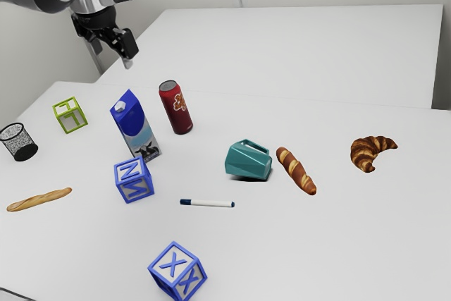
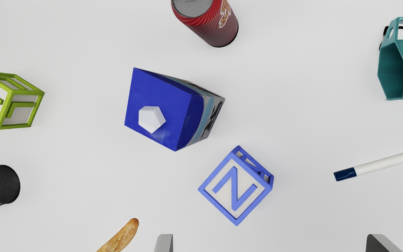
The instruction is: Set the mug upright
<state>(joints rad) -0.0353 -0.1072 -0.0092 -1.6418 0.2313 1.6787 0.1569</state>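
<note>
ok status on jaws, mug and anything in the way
Jaws wide open, empty. Mug on its side, handle up. Dark striped loaf close beside it, may crowd a grasp.

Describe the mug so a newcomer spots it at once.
On the white table, find the red can, then go toward the exterior view's right, stopping just before the striped bread. The mug lies there on its side. Its teal color and handle set it apart from the can and bread.
</note>
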